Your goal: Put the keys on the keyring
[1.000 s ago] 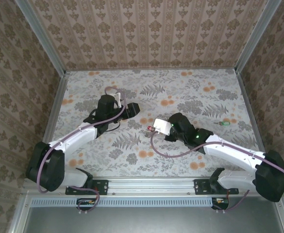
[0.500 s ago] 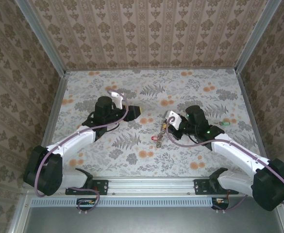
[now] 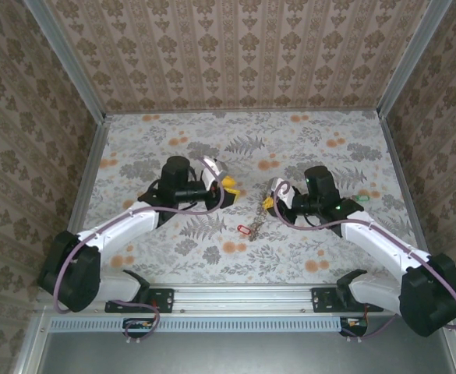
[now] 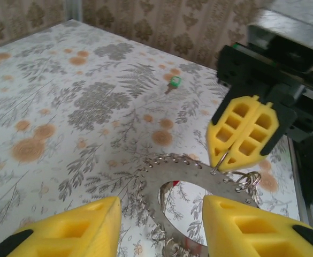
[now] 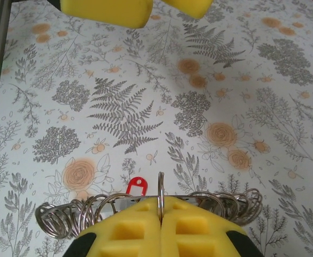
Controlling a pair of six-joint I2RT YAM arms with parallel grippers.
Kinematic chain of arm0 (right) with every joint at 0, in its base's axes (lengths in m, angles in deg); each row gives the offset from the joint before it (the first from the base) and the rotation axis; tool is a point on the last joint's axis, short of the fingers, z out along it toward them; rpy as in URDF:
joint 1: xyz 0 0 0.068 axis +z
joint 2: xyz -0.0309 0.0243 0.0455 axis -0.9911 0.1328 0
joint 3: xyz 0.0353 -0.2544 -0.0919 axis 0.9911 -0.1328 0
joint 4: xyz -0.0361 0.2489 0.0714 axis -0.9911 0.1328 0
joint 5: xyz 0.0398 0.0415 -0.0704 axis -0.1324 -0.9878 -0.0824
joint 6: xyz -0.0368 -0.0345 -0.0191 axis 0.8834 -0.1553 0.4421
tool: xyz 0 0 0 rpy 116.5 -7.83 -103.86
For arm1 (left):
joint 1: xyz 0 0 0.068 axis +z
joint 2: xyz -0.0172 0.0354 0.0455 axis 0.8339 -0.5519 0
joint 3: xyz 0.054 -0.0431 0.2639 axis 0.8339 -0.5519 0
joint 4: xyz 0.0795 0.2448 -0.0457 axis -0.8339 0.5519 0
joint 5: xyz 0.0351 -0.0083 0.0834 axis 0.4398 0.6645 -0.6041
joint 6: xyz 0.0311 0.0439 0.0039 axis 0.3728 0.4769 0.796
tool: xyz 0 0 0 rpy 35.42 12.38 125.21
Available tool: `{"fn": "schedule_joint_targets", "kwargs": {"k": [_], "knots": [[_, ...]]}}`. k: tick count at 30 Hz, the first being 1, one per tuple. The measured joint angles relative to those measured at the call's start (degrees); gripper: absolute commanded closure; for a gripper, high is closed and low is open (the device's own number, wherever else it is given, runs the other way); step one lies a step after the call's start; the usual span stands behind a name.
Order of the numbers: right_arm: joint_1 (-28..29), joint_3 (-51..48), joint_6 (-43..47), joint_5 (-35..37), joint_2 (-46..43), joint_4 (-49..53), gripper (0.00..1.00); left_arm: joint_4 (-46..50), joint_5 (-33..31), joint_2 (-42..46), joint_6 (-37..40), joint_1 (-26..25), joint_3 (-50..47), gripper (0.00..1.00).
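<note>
**Top external view: keyring lifted and presented between the two arms**

Right gripper [image 3: 269,199], its yellow pads pressed fully together, pinches a thin wire link at the top of the silvery-grey metal chain-loop keyring [image 3: 255,214]. The loop hangs below these jaws, and a small red-headed key [image 3: 242,229] dangles at its lower end. A second ago this gripper was already well above the table with the red head beside it. Since then it has stayed nearly in place, holding the chain up. Left gripper [image 3: 228,185] has meanwhile swung round to face it. Its jaws have narrowed from wide to roughly half open, and they hold nothing.

From the left wrist, the keyring [image 4: 210,182] lies just ahead of the left gripper [image 4: 161,225], in line with the gap between its jaws and directly under the closed right gripper [image 4: 244,134]. Whether either left fingertip already touches the links cannot be told, as the near edge of the loop runs out of frame.

From the right wrist, coils of the keyring [image 5: 65,217] spread to either side of the closed right gripper [image 5: 160,206]. The red-headed key [image 5: 136,187] sits just ahead of the pads. A green-headed key [image 3: 358,198] lies loose on the floral-patterned table [image 3: 134,140], well behind the right jaws.

Judged from this, one key is already on the ring and the ring is being offered for a two-handed hold. The green-headed key remains to be threaded.
</note>
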Motion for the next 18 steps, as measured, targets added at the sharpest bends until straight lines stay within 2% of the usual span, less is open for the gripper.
{"fn": "schedule_joint_targets", "kwargs": {"k": [8, 16, 18], "knots": [[0.0, 0.02, 5.44, -0.7, 0.09, 1.46, 1.0, 2.71, 4.7, -6.03, 10.56, -3.52, 4.59, 0.59], [0.0, 0.09, 7.98, -0.96, 0.81, 1.38, 1.0, 3.48, 6.38, -9.57, 15.41, -5.55, 5.03, 0.6], [0.0, 0.31, 8.44, -1.51, 1.51, 1.31, 1.0, 3.52, 6.29, -10.16, 16.46, -5.84, 5.03, 0.63]]}}
